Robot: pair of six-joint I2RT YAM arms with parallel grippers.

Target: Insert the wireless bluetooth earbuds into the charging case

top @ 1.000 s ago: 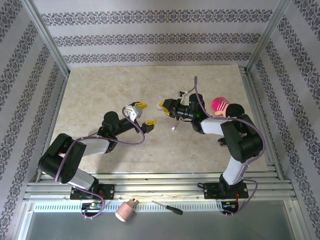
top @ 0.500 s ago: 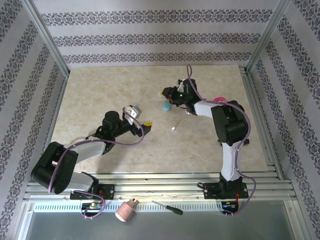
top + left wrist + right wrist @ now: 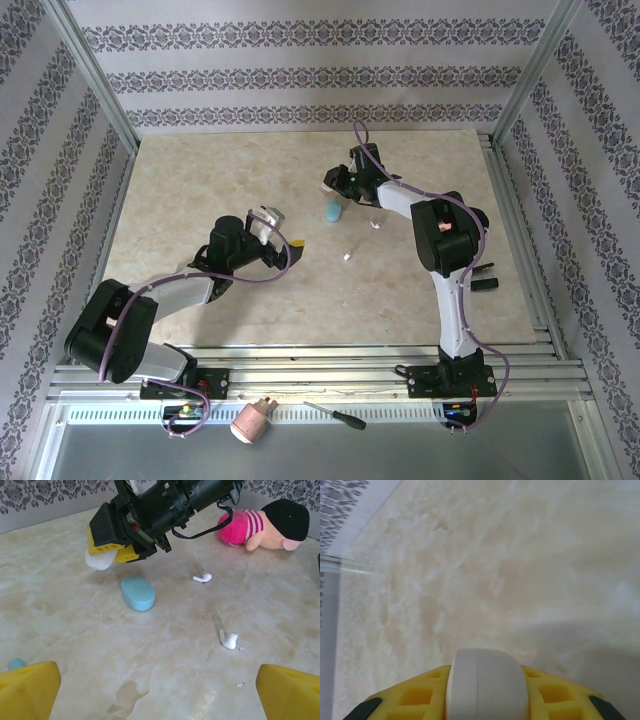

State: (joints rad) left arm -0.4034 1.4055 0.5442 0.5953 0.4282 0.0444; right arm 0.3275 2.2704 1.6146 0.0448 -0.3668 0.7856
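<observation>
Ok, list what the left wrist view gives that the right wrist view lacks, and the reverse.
Left wrist view: the blue case lying flat, a white earbud and a second earbud loose on the table, the pink plush toy, and the open left gripper. Right wrist view: the table's edge rail and an end-on close-up of the white case. Shared: the right gripper shut on that white case, over the marble table.

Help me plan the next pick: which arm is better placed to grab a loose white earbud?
Left. The left gripper is open and empty, with a white earbud lying on the table ahead of it. The right gripper is shut on a white case, so it looks busy.
</observation>
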